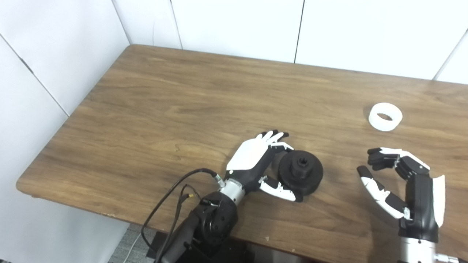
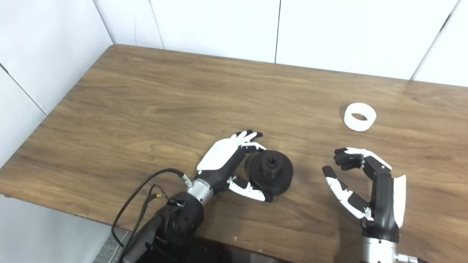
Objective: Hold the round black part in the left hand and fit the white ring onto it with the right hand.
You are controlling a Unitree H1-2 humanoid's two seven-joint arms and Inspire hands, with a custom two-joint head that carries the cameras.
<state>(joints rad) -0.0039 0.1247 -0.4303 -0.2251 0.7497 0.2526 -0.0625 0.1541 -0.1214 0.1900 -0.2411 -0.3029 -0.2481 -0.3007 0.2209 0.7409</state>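
The round black part (image 1: pixel 300 171) lies flat on the wooden table (image 1: pixel 182 106), near its front edge, with its raised hub pointing up. My left hand (image 1: pixel 261 162) is open and cupped around the part's left side, fingers behind it and thumb in front of it, close to or touching it. The white ring (image 1: pixel 385 116) lies flat on the table at the right. My right hand (image 1: pixel 398 179) is open and empty, fingers curled, well in front of the ring and to the right of the black part.
White wall panels (image 1: pixel 237 25) stand behind the table's far edge and along its left side. A black cable (image 1: pixel 172 197) loops off my left forearm over the table's front edge.
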